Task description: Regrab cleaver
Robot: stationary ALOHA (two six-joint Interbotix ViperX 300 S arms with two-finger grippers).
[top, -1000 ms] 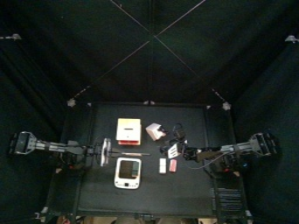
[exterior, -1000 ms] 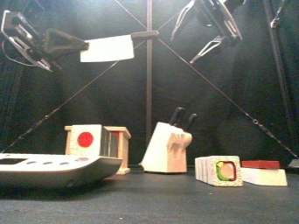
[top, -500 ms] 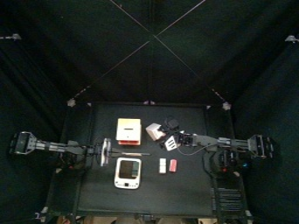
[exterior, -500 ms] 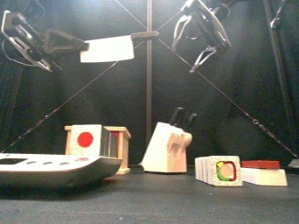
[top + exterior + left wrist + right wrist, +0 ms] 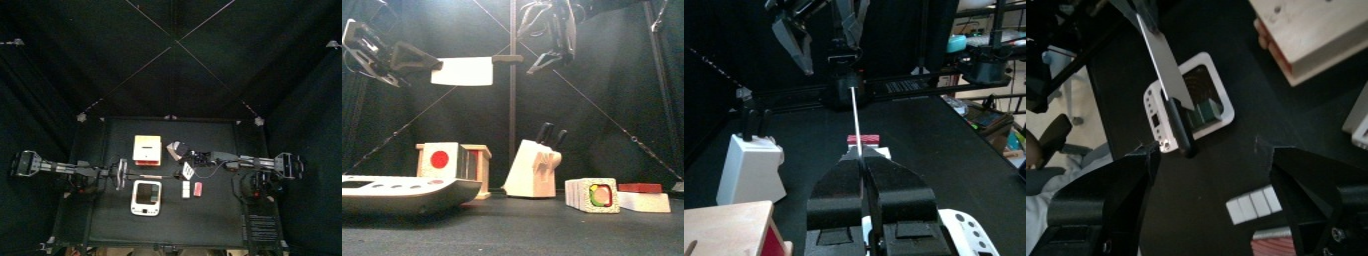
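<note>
Front view: high above the table, clamped in the left gripper, the cleaver, a flat, pale, rectangular blade with a slim dark handle pointing toward the right gripper.

Left wrist view: black jaws pressed together on the blade, seen edge-on as a thin line.

Right wrist view: jaws spread wide, bare, flanking the matte black handle and smooth grey blade.
</note>
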